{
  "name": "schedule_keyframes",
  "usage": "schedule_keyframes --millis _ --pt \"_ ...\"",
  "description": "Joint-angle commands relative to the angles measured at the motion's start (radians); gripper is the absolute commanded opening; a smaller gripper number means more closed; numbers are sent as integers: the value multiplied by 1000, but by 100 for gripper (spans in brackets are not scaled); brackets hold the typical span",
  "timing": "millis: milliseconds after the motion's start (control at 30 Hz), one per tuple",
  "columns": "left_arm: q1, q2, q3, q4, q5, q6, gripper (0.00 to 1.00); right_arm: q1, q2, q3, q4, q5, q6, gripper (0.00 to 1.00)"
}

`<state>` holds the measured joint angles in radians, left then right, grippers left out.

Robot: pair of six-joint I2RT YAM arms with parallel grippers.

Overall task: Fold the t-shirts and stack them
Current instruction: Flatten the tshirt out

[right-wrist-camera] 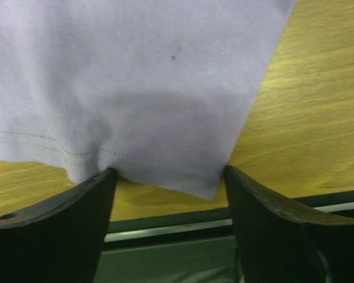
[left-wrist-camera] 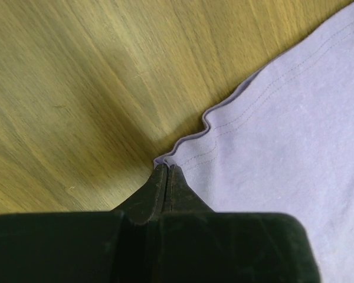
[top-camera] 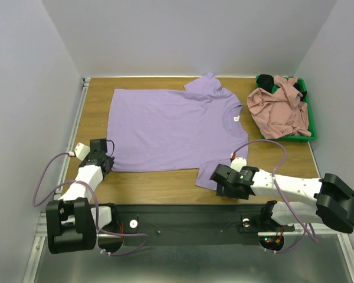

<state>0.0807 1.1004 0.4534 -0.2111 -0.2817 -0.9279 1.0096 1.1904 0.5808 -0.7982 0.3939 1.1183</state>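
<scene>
While left fingers (left-wrist-camera: 155,194) clamp closed on lavender t-shirt (top-camera: 165,127) at hem corner, right fingers (right-wrist-camera: 76,203) stand open astride its sleeve, desk (top-camera: 159,180) underneath.

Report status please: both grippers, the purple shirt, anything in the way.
Left gripper shut on purple shirt hem corner. Right gripper open, jaws astride the sleeve edge. Shirt spread flat, unfolded. Nothing in the way; pink shirt in green bin.

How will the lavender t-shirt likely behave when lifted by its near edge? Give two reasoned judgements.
Probably floppy: the lavender t-shirt ripples where the left gripper pinches its hem. Likely thin and light: its corner lies flat between the right gripper's open fingers.
</scene>
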Motion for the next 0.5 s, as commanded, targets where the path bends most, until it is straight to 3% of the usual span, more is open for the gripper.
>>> schedule_keyframes --millis 0,67,133,233,467 --pt "5 -16 4 21 4 23 0 6 50 -3 56 117 41 78" --pt "5 -16 7 18 4 26 0 4 72 1 80 118 28 71" --pt "5 -22 8 15 9 26 0 1 87 4 94 123 20 34" --pt "5 -36 10 4 6 17 0 0 72 17 96 143 14 0" --pt "4 -105 24 -27 15 20 0 -17 -6 86 96 223 -35 0"
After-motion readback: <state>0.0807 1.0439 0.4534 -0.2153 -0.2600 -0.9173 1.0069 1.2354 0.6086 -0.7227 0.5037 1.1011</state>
